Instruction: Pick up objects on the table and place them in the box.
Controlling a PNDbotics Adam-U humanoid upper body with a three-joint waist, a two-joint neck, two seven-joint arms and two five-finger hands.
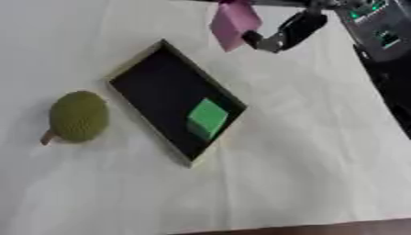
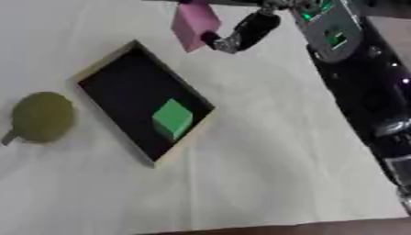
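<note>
Nearest the viewer, the white table covering (image 1: 305, 174) lies bare, its near edge showing a dark strip at the bottom of both views.

Farther in, at the left, a round olive-green object (image 1: 79, 115) with a textured surface rests on the cloth; a short brownish stub projects from its lower left side. It lies just beside the box but apart from it.

At centre, the box (image 1: 135, 63), a shallow rectangular tray with a pale rim and a black floor, sits askew on the table. Its long axis runs diagonally, from the far left corner toward the near right. Inside it, in the nearer right part of the floor, rests one green block (image 1: 207, 118), its bright top face turned toward the far right; the rest of the floor is black.

Beyond the box's far corner, a pink block (image 1: 234, 23) hangs above the table, clear of the cloth. It is a cube, tilted, its lower corner pointing down toward the table just past the box.

The right hand (image 1: 291, 31), black with silver parts, enters from the upper right and touches the pink block's right side with curled fingers, gripping it.

The left hand appears in neither view.
</note>
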